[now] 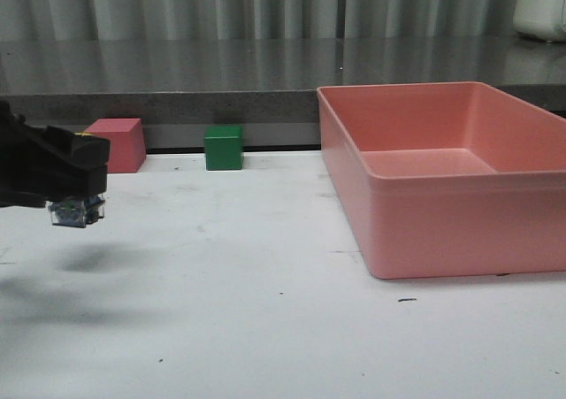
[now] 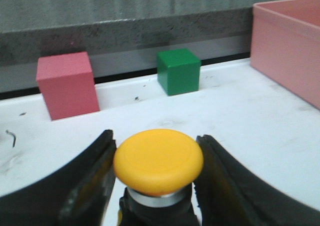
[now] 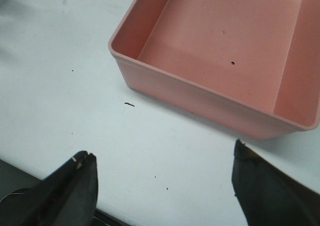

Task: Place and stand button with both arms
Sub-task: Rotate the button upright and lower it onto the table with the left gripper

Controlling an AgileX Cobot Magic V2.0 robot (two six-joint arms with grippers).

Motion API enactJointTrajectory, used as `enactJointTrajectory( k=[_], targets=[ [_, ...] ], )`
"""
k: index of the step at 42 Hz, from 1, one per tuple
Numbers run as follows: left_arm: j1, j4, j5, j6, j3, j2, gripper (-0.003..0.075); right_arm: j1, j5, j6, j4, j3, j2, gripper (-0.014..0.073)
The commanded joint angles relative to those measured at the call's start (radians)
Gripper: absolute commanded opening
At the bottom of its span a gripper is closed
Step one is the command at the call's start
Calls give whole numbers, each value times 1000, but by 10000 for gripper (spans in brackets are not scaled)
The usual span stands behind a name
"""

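- Button [image 2: 158, 161]: yellow dome cap, silver ring, dark collar under it; bluish-clear base shows in front view. Held off the table [image 1: 265, 328], far left side, shadow beneath.
- Left gripper [image 2: 156, 178]: fingers [image 2: 92, 181] closed on the button's body below the cap, one each side; cap sits betw. them, facing the wrist cam.
- Right gripper [image 3: 162, 186]: fingers wide apart, nothing betw. them; hovers nr the pink tray [image 3: 200, 93]. Not in front view.
- Tray: empty, right half of table.
- Pink block [image 1: 117, 144], green cube [image 1: 223, 148]: at back edge, apart from each other, well clear of button.
- Handling (est.): rigid plastic, prob. light; cap smooth and rounded, likely slippery – poor grip pt. Take by the flat sides of the blocky base or collar. Top-heavy-looking; wide cap could tip it if set down crooked. Clear parts maybe brittle, so moderate squeeze.
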Motion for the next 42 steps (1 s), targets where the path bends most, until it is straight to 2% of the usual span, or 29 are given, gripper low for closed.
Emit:
enactJointTrajectory(
  k=[1, 13, 29, 42],
  targets=[
    [2, -70, -242, 7, -18, 12, 281, -6, -46, -4, -7, -26, -7, 574],
    [2, -61, -242, 30, -32, 102, 281, -6, -46, -4, -7, -26, -7, 574],
    [2, -40, -242, 30, -41, 113, 294, -6, -46, -4, -7, -26, -7, 574],
    [2, -40, -242, 30, -33, 113, 496, -6, -47, -4, -7, -26, -7, 574]
  ],
)
